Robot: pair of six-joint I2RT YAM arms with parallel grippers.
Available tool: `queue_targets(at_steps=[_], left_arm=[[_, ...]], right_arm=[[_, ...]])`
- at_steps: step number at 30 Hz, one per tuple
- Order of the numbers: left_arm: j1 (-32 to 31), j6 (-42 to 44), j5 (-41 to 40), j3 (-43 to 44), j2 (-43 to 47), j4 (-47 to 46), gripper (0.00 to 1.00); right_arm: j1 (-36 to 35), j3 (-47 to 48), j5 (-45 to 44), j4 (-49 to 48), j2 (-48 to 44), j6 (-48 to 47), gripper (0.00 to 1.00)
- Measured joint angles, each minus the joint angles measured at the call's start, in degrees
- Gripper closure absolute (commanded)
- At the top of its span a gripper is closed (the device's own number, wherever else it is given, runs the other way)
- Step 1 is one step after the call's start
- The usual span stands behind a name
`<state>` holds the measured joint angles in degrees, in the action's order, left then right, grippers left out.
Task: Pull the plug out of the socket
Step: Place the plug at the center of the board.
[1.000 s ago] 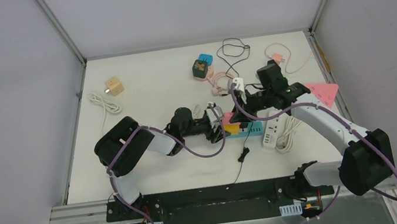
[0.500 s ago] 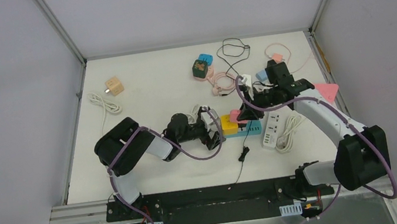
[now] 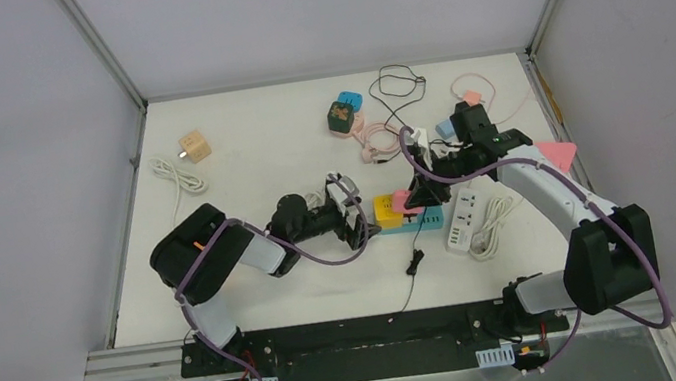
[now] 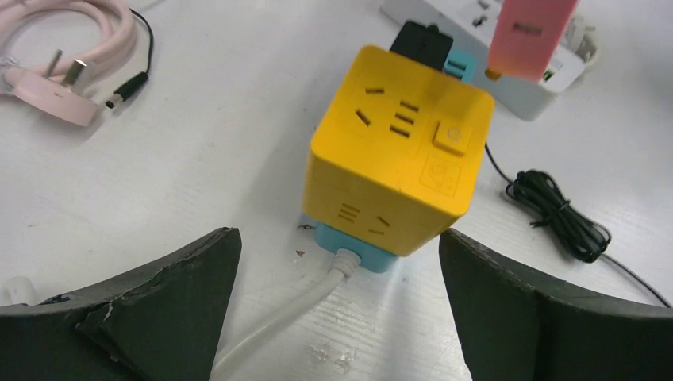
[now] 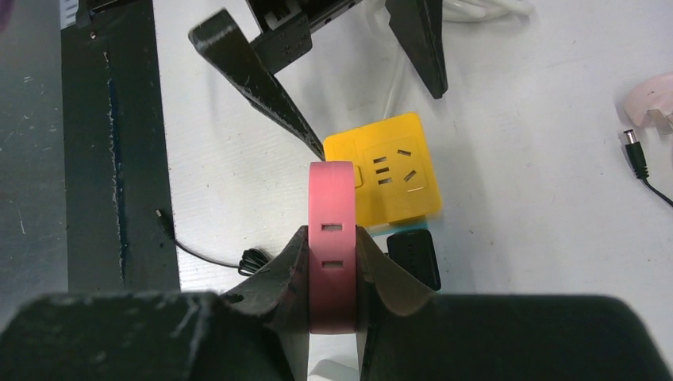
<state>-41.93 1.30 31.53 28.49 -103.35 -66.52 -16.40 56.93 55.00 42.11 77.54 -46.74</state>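
Right gripper (image 5: 332, 248) clamped on pink plug (image 5: 331, 198), held off the yellow socket cube (image 4: 397, 159), just above it. Left gripper (image 4: 337, 240) jaws spread wide, just left of cube, not touching. Cube sits on teal strip (image 3: 428, 222), mid-table (image 3: 249, 163), toward right edge. Black adapter (image 4: 421, 40) behind cube. White power strip (image 3: 463, 222) just right. Black cord (image 3: 413, 262) nearer front edge; pink cable (image 4: 55, 95) on far side.

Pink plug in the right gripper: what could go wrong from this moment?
1. The pink plug hangs in the right gripper, close to the yellow cube socket; released here, it may fall against it.
2. The left gripper stands open just before the socket; a forward push might shove it.
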Motion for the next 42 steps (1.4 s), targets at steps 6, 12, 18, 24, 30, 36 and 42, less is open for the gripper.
queue_targets(at_steps=[6, 12, 18, 24, 30, 36, 42], left_arm=[[0.4, -5.2, 0.0, -0.1, 6.1, 2.2, 0.01], [0.4, -8.6, -0.2, -0.2, 12.4, 5.9, 0.01], [0.4, -14.0, -3.7, -4.1, 17.8, 6.7, 0.01], [0.4, -19.9, -6.7, -6.3, 24.5, 8.9, 0.01], [0.4, -21.5, -4.6, -6.3, 29.5, 8.4, 0.05], [0.2, -21.7, 0.8, -5.6, 22.2, 2.4, 0.11], [-1.6, -20.4, 3.2, -5.0, 15.7, -2.6, 0.12]], right_arm=[[0.0, 0.4, 0.0, 0.7, 0.0, 0.1, 1.00], [0.0, 1.0, 0.0, 0.9, 0.1, 0.5, 1.00], [0.0, 1.5, 0.3, 1.2, 1.5, 1.4, 1.00], [0.0, 1.9, 1.4, 1.7, 2.1, 1.9, 1.00], [-0.1, 3.5, 3.1, 3.6, 4.1, 1.9, 1.00], [-0.6, 5.7, 5.8, 8.5, 5.7, -0.6, 1.00], [-1.5, 5.9, 7.0, 11.1, 5.8, -2.4, 1.00]])
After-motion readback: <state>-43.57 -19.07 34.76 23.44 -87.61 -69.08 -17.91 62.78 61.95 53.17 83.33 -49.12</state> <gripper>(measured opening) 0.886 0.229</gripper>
